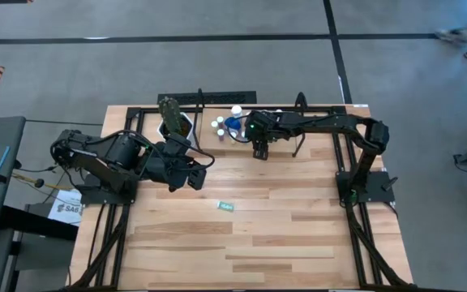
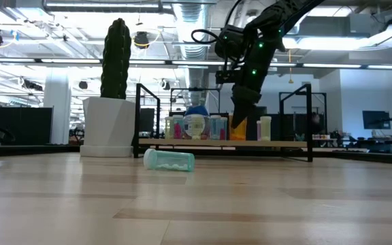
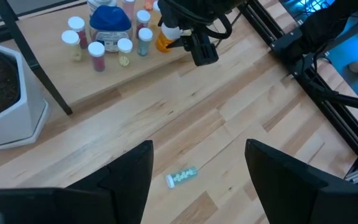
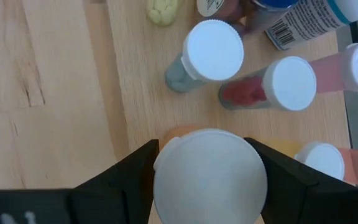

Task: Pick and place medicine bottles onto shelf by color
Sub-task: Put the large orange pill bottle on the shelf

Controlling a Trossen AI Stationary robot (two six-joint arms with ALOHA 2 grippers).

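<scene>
One teal white-capped bottle [image 2: 169, 160] lies alone on the open wood-plank surface [image 1: 282, 235], under my empty, open left gripper [image 3: 197, 174]. Farther off at the black-railed wooden shelf [image 2: 250, 143], my right gripper [image 4: 207, 171] clamps an amber white-capped bottle [image 4: 209, 180]; only its wrist view shows the grip.

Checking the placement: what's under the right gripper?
The right gripper holds an orange bottle by its white cap, on the shelf. The low view shows that it touches down.
</scene>
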